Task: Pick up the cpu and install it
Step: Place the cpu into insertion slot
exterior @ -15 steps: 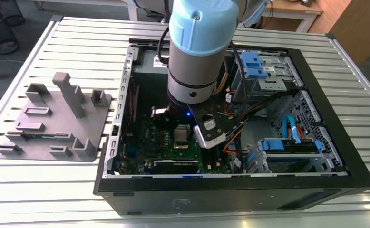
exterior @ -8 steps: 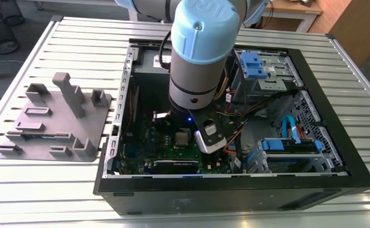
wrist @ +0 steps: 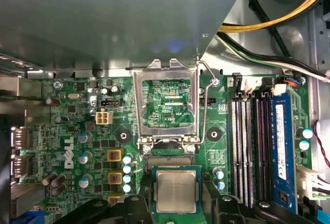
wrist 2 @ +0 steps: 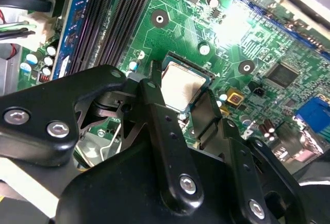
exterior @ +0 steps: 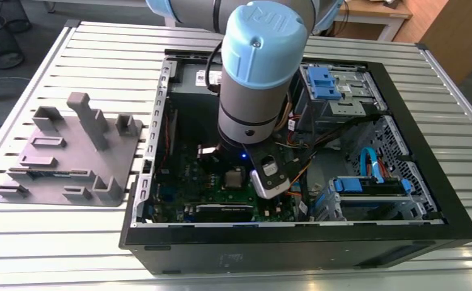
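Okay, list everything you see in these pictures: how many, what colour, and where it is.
table: one, silver slats, under everything
plastic holder: one, grey, on the table, at the exterior view's left of the case
computer case: one, black, open, mid-table
circuit board: one, green, inside the case
socket frame: one, bare metal, flipped open on the board
cpu: one, silver top, held over the socket beside the frame's hinge
memory slots: several, black and blue, beside the socket
cables: several, yellow, black, white, by the board's edge
drive brackets: two, blue, in the case toward the exterior view's right
robot arm: one, grey with light blue caps, reaching into the case
gripper: one, black, shut on the cpu
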Tool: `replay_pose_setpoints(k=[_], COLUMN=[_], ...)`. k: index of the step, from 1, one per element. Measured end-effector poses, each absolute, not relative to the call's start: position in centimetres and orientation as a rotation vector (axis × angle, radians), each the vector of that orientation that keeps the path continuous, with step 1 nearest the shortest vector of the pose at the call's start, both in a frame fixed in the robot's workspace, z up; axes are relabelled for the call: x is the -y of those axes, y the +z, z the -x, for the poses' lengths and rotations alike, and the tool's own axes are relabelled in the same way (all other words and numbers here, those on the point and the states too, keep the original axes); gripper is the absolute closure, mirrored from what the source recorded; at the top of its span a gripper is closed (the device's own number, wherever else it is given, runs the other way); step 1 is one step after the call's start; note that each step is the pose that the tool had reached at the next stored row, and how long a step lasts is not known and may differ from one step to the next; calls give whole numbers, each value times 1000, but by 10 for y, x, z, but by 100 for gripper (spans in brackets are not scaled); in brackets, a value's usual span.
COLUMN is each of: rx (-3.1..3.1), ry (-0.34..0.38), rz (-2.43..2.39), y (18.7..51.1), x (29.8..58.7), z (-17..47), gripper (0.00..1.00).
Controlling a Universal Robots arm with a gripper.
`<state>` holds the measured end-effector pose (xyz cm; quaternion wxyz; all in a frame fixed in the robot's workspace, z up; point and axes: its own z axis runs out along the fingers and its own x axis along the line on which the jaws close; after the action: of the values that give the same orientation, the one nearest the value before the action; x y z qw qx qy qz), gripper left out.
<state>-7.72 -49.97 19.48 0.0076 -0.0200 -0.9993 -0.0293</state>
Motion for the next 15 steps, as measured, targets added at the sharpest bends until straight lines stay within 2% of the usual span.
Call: replay_pose_setpoints(k=[15], rx=[3124], ry=[-92], rz=[62], y=[190], x=[499], z=[80], gripper=[53])
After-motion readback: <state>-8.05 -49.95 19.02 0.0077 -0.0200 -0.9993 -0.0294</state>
